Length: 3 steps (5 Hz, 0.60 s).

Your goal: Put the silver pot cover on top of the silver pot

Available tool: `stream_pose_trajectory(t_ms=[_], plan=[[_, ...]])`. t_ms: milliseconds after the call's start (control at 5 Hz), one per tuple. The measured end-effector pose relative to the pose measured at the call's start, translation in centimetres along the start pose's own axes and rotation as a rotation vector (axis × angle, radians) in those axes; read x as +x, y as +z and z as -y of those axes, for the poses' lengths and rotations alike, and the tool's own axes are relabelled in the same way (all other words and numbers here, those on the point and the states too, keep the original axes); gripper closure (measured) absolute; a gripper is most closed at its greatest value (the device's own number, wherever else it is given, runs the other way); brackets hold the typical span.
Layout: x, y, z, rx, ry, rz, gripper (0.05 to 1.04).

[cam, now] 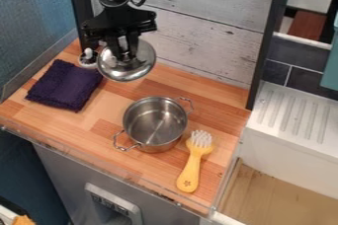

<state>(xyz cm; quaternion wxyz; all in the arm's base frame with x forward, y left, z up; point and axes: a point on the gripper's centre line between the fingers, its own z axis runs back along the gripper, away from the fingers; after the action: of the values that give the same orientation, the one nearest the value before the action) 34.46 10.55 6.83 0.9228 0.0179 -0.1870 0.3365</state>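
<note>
Near the wall, the claw is gripping the lid and holding it tilted, apart from the pot, which is sitting uncovered on the counter. Pickup is looking complete; carrying over, levelling and seating are pending.

Before me: glossy smooth metal lid, upper left; glossy metal pot, centre; rough matt cloth, left; smooth wood countertop.

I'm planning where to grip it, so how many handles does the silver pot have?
2: one handle at the upper right of the silver pot, the other handle at its lower left.
</note>
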Motion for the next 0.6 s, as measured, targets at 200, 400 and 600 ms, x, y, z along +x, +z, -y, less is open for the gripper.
stream_pose_trajectory(t_ms=[200, 400, 600], plan=[[-1.7, 1.9, 1.2, -0.069, -0.033, -0.019, 0.799], [-4.0, 1.7, 1.7, -0.050, -0.096, -0.055, 0.800], [-6.0, 1.1, 1.9, -0.031, -0.148, -0.085, 0.800]])
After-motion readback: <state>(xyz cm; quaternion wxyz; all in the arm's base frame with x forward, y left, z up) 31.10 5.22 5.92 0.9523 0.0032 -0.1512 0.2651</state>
